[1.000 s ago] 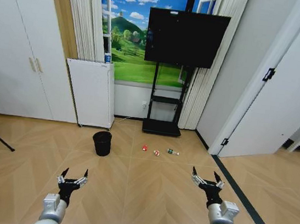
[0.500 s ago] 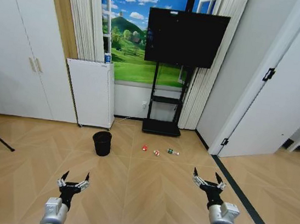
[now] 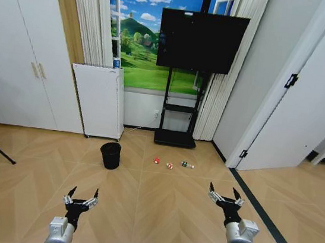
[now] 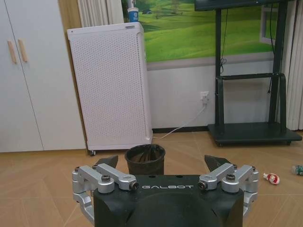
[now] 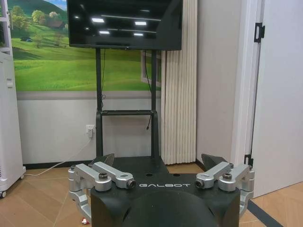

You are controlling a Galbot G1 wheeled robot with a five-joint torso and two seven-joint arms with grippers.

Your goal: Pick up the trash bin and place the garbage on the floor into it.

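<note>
Bin stands on floor near white appliance, well ahead of us | garbage: three pieces in a row just right of bin | our left gripper low, spread wide, empty | our right gripper likewise wide open, empty

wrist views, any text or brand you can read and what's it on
"GALBOT": on the black body of the left gripper, seen from its wrist.
"GALBOT": on the black body of the right gripper, seen from its wrist.
The cup on top of the white appliance has print too small to read.
</note>
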